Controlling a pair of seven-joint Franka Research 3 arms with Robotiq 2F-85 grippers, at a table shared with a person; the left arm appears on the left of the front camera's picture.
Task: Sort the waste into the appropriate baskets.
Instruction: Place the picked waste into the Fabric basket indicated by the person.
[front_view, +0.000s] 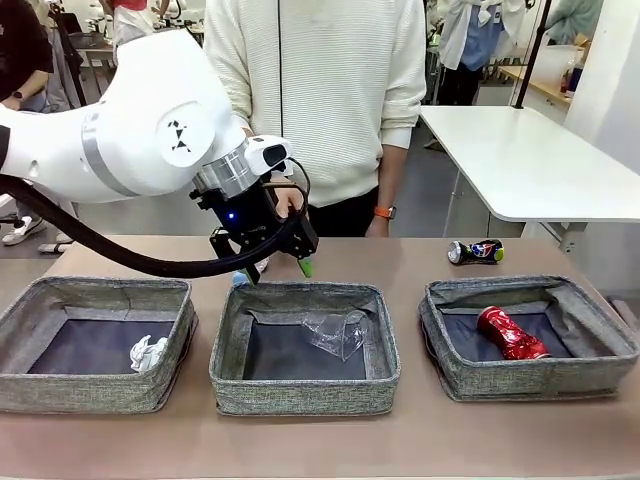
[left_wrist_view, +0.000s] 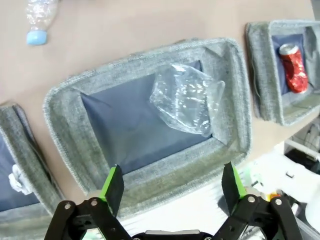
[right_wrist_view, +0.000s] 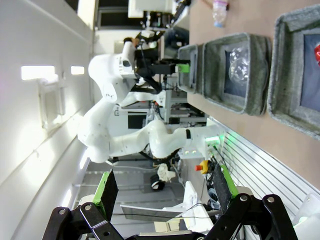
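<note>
My left gripper hangs open over the far rim of the middle basket. A clear crushed plastic cup lies loose in that basket's right half. In the left wrist view the cup rests below the left gripper, whose fingers hold nothing. A white paper ball sits in the left basket. The crushed red can lies in the right basket. On the table beyond it is a dark-blue can. The blue-capped bottle lies behind the middle basket. My right gripper is open and empty, off the table.
A person in a white sweater stands at the far side of the table, hands low behind my left arm. A white table stands at the back right. Bare brown tabletop runs along the near edge before the baskets.
</note>
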